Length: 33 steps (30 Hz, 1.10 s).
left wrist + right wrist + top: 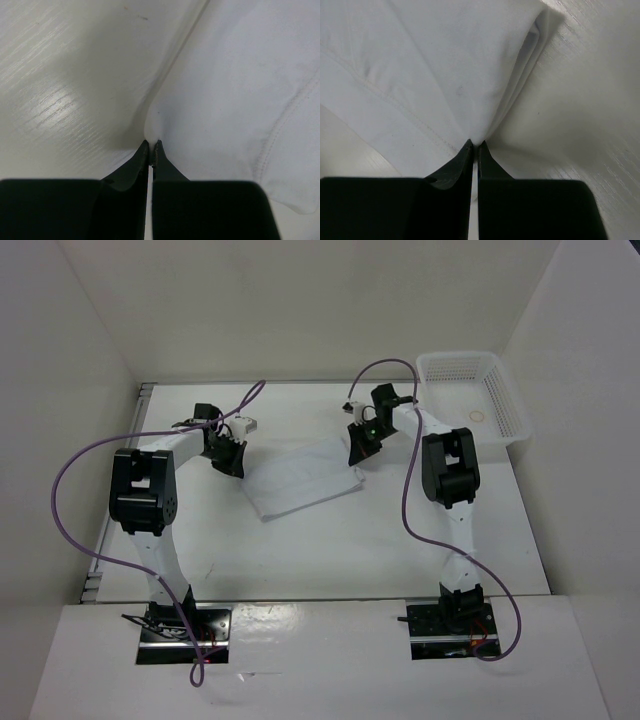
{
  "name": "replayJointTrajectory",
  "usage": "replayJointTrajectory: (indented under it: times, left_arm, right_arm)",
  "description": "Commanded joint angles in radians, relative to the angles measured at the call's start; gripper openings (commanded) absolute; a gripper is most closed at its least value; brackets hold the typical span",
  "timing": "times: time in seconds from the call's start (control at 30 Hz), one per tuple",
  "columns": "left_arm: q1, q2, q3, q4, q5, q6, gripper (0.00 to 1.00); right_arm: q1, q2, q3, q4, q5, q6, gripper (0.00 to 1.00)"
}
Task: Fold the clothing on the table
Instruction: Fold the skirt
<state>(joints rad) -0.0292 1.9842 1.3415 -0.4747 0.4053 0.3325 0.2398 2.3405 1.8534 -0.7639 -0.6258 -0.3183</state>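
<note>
The clothing [302,478], a thin white folded garment, lies in the middle of the table [330,550] between both arms. My left gripper [237,462] is shut on its left edge; in the left wrist view the black fingertips [151,146] pinch a raised bit of cloth [240,90]. On the right edge, my right gripper [358,453] is shut too. The right wrist view has its tips [475,144] closed on the layered fabric [430,65], with the folded layers showing at the upper right.
A white plastic mesh basket [470,395] stands at the back right corner of the table. White walls close in the left, back and right sides. Purple cables loop over both arms.
</note>
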Motion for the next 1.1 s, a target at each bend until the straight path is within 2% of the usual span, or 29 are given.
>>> replayJointTrajectory:
  times: [0.0, 0.47, 0.77, 1.07]
  left_arm:
    - [0.000, 0.018, -0.018, -0.062, -0.019, -0.003, 0.00]
    - [0.000, 0.027, -0.008, -0.062, 0.010, -0.012, 0.00]
    - [0.000, 0.018, -0.008, -0.062, 0.020, -0.012, 0.00]
    - [0.000, 0.018, -0.018, -0.062, 0.038, -0.021, 0.00]
  right_arm:
    - [0.018, -0.020, 0.020, -0.011, 0.083, -0.007, 0.00]
    - [0.091, -0.176, 0.009, -0.011, 0.169, 0.013, 0.01]
    - [0.138, -0.208, 0.009, -0.031, 0.210, 0.013, 0.00]
    - [0.239, -0.208, 0.032, -0.049, 0.244, 0.013, 0.00]
